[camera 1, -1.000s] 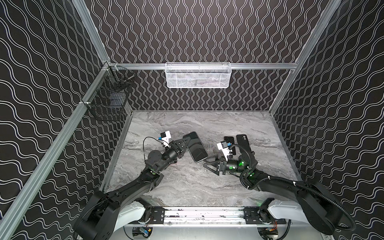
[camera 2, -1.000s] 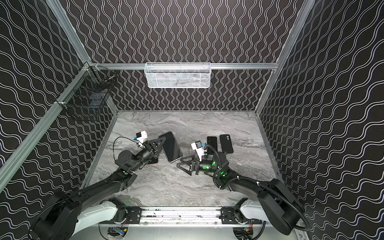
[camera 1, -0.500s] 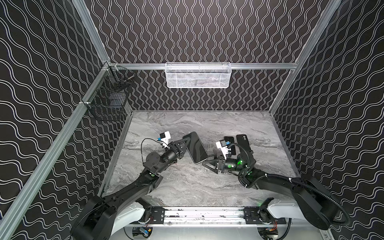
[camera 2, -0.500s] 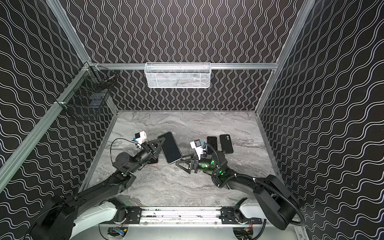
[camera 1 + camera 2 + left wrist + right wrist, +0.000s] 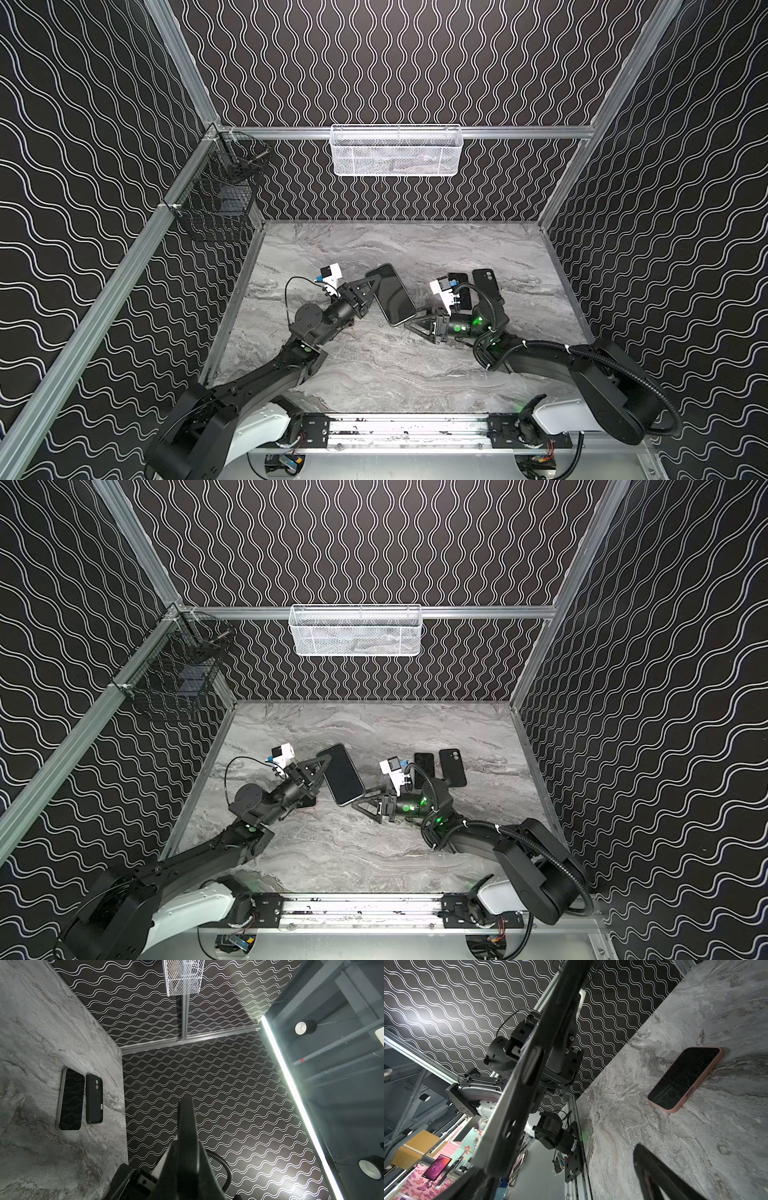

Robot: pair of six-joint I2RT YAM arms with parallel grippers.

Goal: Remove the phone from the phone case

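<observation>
Step in hand reads as a two-arm pull-apart. Seat your right end effector [image 5: 412, 325] square on the lower end of the phone [image 5: 390, 294] before you close, and grip the case edge rather than the glass (case and phone are hard to tell apart here).

The phone is off the tabletop [image 5: 374, 374], tilted, between the arms. Your left end effector [image 5: 371, 286] is pinched tight on its long edge. The right one gapes wide and grips nothing; the phone's lower end sits by its jaw tips, not between them, contact unclear.
</observation>
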